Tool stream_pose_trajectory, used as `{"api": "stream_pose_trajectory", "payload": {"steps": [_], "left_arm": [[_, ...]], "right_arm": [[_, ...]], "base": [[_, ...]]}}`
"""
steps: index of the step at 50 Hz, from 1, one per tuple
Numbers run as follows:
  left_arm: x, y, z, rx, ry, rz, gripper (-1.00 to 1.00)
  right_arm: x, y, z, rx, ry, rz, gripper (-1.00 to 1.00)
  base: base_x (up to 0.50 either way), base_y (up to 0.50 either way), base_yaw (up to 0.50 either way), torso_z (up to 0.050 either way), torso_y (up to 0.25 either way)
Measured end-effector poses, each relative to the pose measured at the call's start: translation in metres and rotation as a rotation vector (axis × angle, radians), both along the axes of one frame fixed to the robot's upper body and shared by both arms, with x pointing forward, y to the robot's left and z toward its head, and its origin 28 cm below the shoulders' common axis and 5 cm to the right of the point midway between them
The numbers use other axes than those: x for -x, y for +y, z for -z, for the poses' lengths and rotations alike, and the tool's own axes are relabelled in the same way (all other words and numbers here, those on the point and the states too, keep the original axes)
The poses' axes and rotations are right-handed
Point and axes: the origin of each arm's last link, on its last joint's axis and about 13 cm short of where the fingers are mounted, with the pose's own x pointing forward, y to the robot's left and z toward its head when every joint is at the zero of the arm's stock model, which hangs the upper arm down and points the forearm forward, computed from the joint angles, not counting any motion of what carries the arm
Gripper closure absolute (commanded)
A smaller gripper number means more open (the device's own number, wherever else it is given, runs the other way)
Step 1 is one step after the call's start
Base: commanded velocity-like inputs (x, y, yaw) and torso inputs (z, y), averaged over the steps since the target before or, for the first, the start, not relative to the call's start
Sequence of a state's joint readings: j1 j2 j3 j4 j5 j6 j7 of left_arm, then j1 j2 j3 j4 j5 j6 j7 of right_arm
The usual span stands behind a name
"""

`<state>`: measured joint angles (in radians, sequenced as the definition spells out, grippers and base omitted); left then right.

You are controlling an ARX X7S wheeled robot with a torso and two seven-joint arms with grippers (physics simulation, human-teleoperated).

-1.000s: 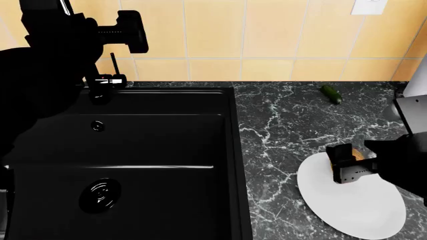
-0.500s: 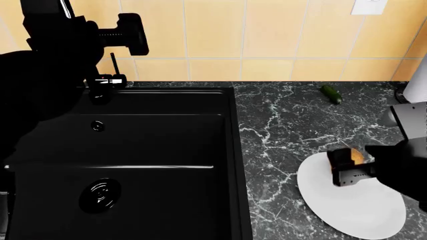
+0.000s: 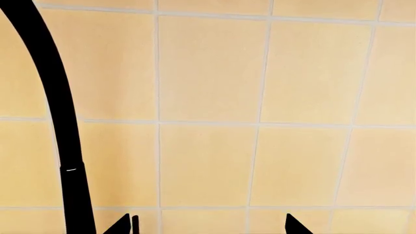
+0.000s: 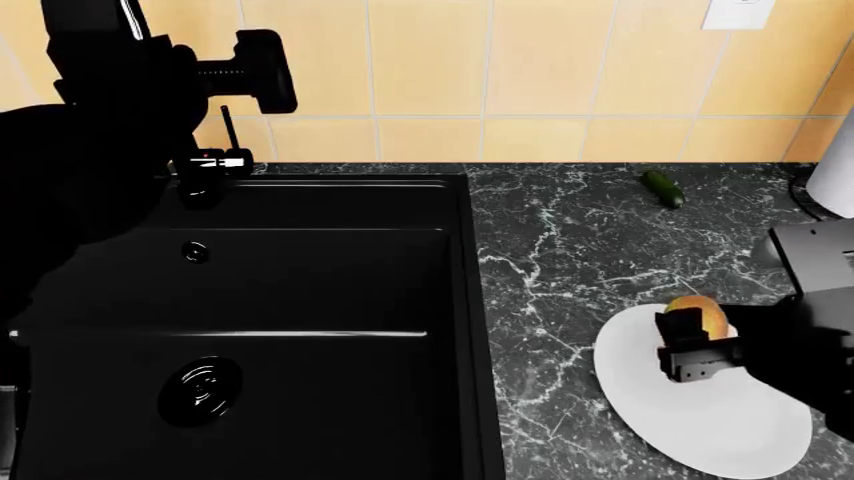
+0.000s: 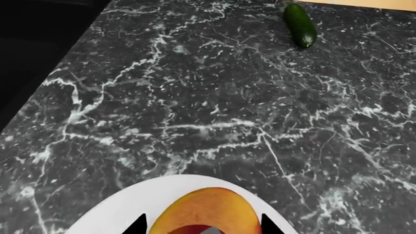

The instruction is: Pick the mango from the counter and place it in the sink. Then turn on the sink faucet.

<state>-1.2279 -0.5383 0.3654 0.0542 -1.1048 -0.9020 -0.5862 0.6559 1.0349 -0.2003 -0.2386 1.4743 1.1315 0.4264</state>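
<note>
The mango (image 4: 697,312), yellow-orange with a red patch, lies on a white plate (image 4: 721,425) on the dark marble counter (image 4: 574,250). My right gripper (image 4: 689,346) is low over it and open. In the right wrist view the mango (image 5: 202,210) sits between the two fingertips (image 5: 138,227), close to both. The black sink (image 4: 320,340) fills the left. The slim black faucet (image 4: 228,128) stands behind the sink. My left gripper (image 4: 263,68) is open and empty, high up beside the faucet. The left wrist view shows the faucet's neck (image 3: 62,126) against the tiles.
A small dark green cucumber (image 4: 663,188) lies at the back of the counter, also in the right wrist view (image 5: 299,25). The yellow tiled wall (image 4: 534,70) stands behind. A white cylinder (image 4: 835,170) stands at the right edge. The sink's drain (image 4: 200,390) is at front left.
My right gripper has come down and toward me over the plate, and more of the mango now shows beyond it. The left arm has not moved.
</note>
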Motion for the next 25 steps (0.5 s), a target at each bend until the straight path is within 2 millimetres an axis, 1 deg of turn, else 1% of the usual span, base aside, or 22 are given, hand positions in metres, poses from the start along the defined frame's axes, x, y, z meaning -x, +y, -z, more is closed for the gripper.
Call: {"api": "stream_pose_trajectory", "payload": {"steps": [14,25], "left_arm": [[0.0,0.0,0.001,-0.001,0.001,-0.001,-1.0],[0.0,0.0,0.002,0.001,0.001,-0.002,-1.0]], "right_arm": [[0.0,0.0,0.0,0.004,-0.011,0.014,1.0],[0.002,0.004,-0.011,-0.001,-0.049,-0.001,1.0]], "base": [[0.0,0.0,0.0,0.0,0.0],[0.0,0.0,0.0,0.0,0.0]]}}
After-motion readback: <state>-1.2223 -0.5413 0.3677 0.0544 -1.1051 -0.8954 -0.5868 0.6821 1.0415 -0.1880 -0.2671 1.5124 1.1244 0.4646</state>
